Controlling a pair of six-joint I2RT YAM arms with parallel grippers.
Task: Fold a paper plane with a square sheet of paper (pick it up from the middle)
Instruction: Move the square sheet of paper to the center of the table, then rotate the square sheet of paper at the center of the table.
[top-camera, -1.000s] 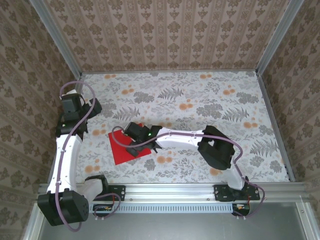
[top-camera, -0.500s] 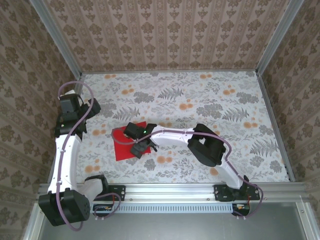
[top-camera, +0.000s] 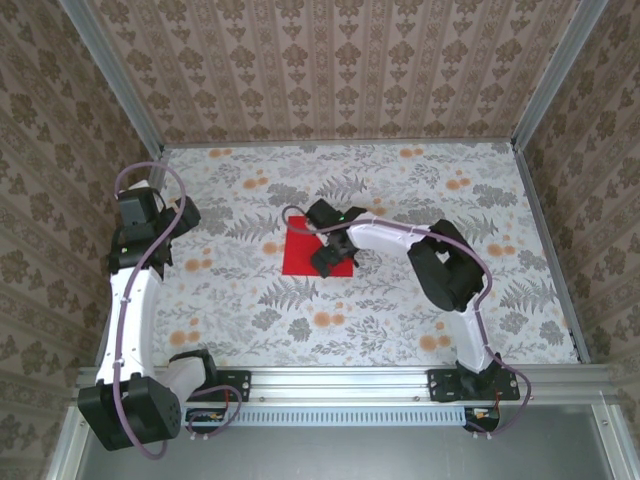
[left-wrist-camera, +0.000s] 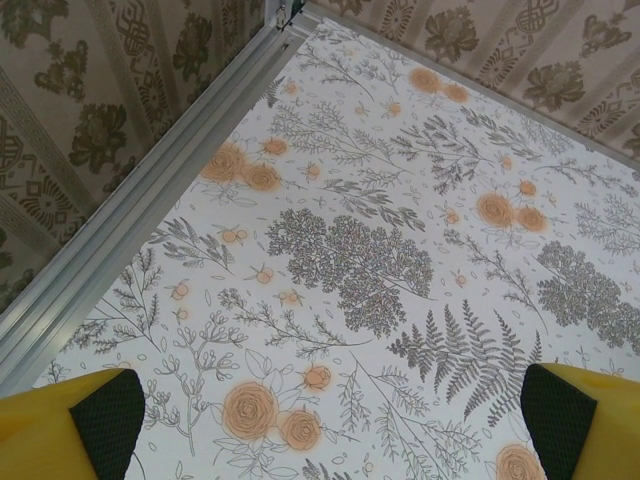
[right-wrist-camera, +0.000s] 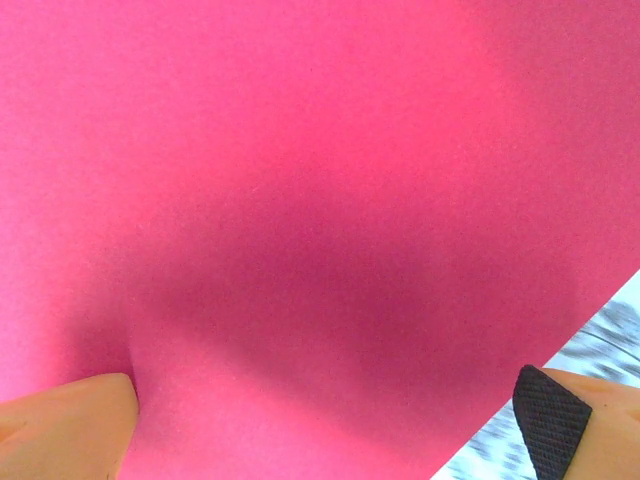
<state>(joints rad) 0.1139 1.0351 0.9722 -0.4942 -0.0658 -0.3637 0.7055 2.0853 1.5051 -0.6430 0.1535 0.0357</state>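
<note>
fig. 1 square sheet of paper (top-camera: 298, 255), plain red, flat and uncreased where visible, lies on the flower-patterned desk (top-camera: 420, 190) directly beneath the right gripper (top-camera: 335, 258). this gripper is spread to its full width with nothing pinched between its fingers. in the right wrist view 1 fingertip (right-wrist-camera: 70, 415) appears to press on the red surface, while the other sits near the sheet's edge. the left gripper (left-wrist-camera: 320, 420), equally wide open and empty, hovers over the desk, with the sheet well apart from it. count: 1 sheet, 2 grippers, no fold made yet. handling, as judged: the paper is thin, very light and limp, likely to slide on the desk and hard to lift by an edge. the best hold is at the middle, pressing down and closing the fingers to raise a small ridge.
</note>
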